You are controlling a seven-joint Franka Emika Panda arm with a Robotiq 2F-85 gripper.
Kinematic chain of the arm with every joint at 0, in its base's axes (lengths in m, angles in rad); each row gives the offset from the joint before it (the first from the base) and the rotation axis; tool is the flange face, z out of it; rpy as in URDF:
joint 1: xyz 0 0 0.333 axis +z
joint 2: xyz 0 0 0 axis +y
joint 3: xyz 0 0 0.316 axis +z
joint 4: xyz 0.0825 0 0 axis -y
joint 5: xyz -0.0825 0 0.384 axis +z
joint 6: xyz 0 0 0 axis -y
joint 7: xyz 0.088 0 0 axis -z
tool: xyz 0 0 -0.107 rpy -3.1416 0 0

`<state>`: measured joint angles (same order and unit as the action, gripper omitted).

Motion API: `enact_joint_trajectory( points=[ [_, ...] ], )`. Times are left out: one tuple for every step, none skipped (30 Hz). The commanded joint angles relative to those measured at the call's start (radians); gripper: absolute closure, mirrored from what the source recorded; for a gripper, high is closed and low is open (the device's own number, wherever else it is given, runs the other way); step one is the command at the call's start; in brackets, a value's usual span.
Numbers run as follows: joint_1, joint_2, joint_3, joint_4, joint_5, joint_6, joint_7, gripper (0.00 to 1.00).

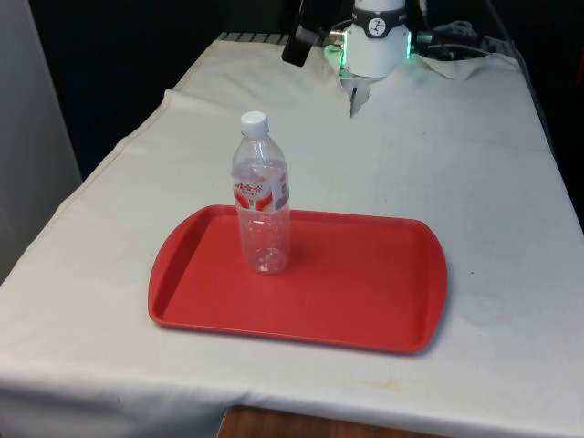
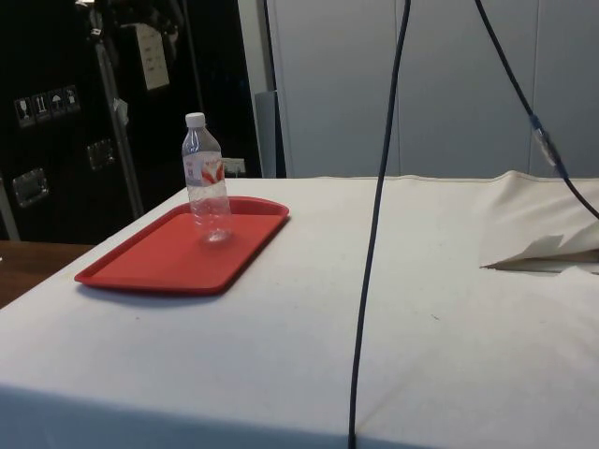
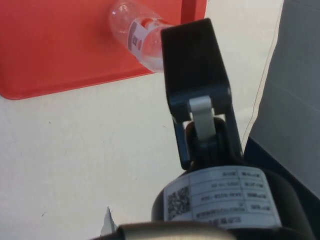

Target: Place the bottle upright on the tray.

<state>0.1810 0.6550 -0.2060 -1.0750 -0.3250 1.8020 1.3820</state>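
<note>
My arm (image 1: pixel 379 36) is up at the top centre of the front view, high above the far end of the table and well clear of everything on it. My gripper (image 3: pixel 194 75) shows in the wrist view as a dark block with a pale pad, seen side-on, and from here I can't tell whether it's open or closed; nothing is in it. The bottle (image 1: pixel 263 196) is on the red tray (image 1: pixel 365 274), standing upright with its white cap on top, clear plastic with a red and white label. In the front view it sits left of the tray's middle, towards the tray's far rim, and the side view agrees: bottle standing straight, base flat on the red surface. To the bottle's right in the front view, the tray floor is bare all the way to the rim. The tray lies in the lower centre of the front view, near the front edge of the white tablecloth (image 1: pixel 456 164), with open cloth on both sides and a long bare stretch between it and my arm. In the side view a dark cable (image 2: pixel 374 234) hangs down through the middle of the frame, well apart from the tray, and a folded flap of cloth (image 2: pixel 543 253) lies at the right edge.
</note>
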Motion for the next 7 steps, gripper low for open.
enact_joint_trajectory(
  points=[
    [-0.003, -0.006, 0.002, -0.007, 0.002, 0.011, -0.008, 0.00],
    [-0.002, -0.006, 0.002, -0.007, 0.002, 0.010, -0.007, 0.00],
    [-0.002, -0.005, 0.002, -0.006, 0.001, 0.008, -0.006, 0.00],
    [-0.001, -0.004, 0.001, -0.006, 0.001, 0.007, -0.004, 0.00],
    [-0.001, -0.004, 0.001, -0.005, 0.001, 0.006, -0.004, 0.00],
    [-0.001, -0.003, 0.001, -0.004, 0.000, 0.003, -0.003, 0.00],
    [-0.001, -0.003, 0.000, -0.003, 0.000, 0.003, -0.003, 0.00]
  ],
)
